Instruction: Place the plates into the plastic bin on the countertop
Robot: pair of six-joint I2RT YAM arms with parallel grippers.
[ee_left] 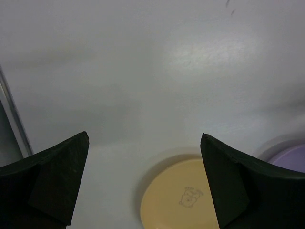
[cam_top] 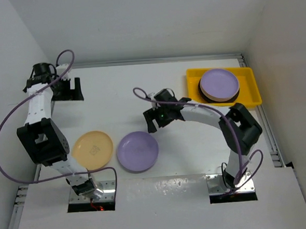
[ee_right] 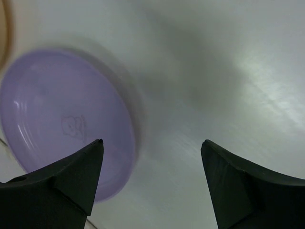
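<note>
A lavender plate (cam_top: 137, 150) and a pale yellow-orange plate (cam_top: 93, 149) lie side by side on the white countertop (cam_top: 120, 90) near the front. The yellow plastic bin (cam_top: 248, 88) stands at the back right and holds a stack of plates with a lavender one (cam_top: 219, 83) on top. My right gripper (cam_top: 157, 122) is open and empty, just up and right of the loose lavender plate (ee_right: 62, 119); its jaws (ee_right: 151, 141) stand wide apart. My left gripper (cam_top: 68, 91) is open and empty at the back left, far from the yellow-orange plate (ee_left: 181, 200); its jaws (ee_left: 144, 138) stand wide apart.
White walls close in the countertop on the left, back and right. A metal rail (cam_top: 271, 138) runs along the right edge. The loose lavender plate's rim shows at the right of the left wrist view (ee_left: 291, 157). Both arm bases sit at the near edge.
</note>
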